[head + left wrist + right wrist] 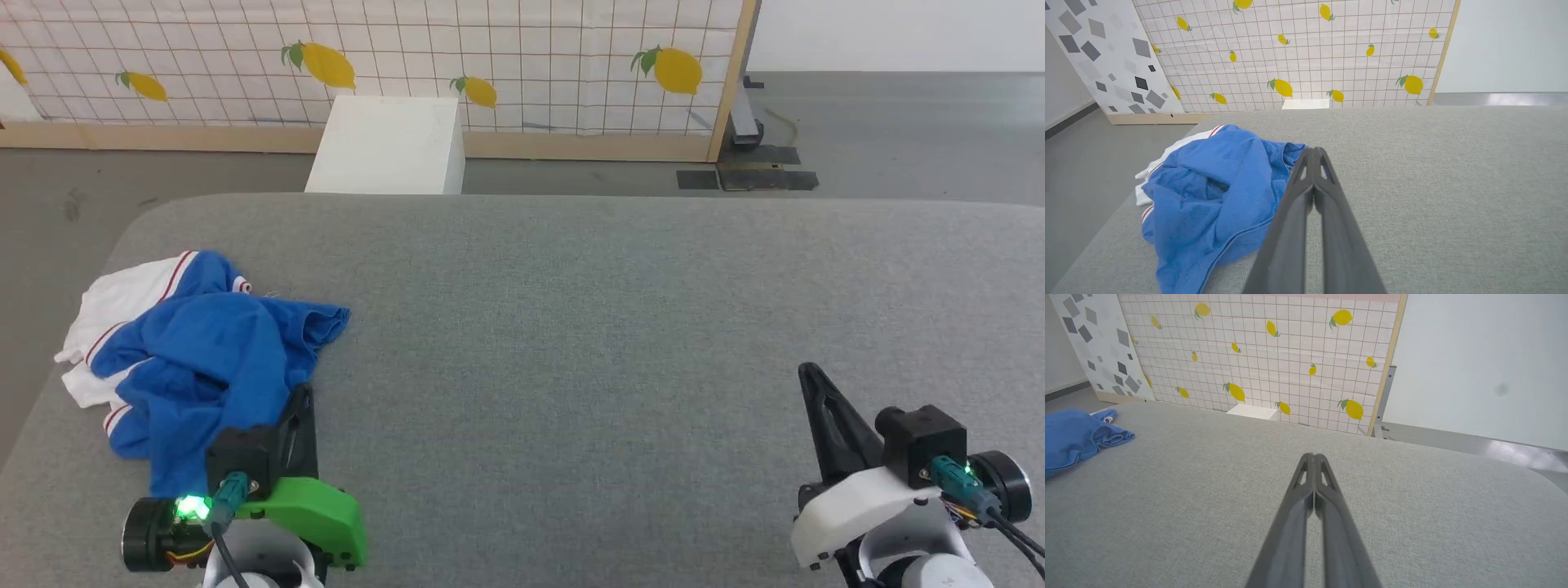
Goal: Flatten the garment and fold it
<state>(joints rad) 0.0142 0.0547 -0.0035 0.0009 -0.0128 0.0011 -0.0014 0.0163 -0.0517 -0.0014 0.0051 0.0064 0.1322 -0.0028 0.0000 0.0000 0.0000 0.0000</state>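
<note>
Work surface: a grey fabric-covered table with rounded far corners.

The garment lies on the table at about 8 o'clock in the head view, near the table's left edge. Condition: crumpled in a loose heap, not flattened and not folded. Blue cloth is uppermost and bunched in deep folds. The white sleeves with thin red stripes stick out at the heap's 10 o'clock side. A short piece of the red-and-white neckband shows at the heap's 12 o'clock. One blue edge is rolled toward 2 o'clock.

The left gripper is at 7 o'clock in the head view, on a green mount. Its two dark fingers are pressed together tip to tip with nothing between them. They point to 12 o'clock and sit just beside the heap's 5 o'clock edge. Contact with the cloth cannot be confirmed.

The right gripper is at 5 o'clock in the head view, on a white mount. Its fingers are likewise pressed together and hold nothing. It is over bare table, well apart from the garment.

Beyond the table's far edge, a white box stands on the grey floor at 11 o'clock. Behind it is a gridded panel printed with lemons.
</note>
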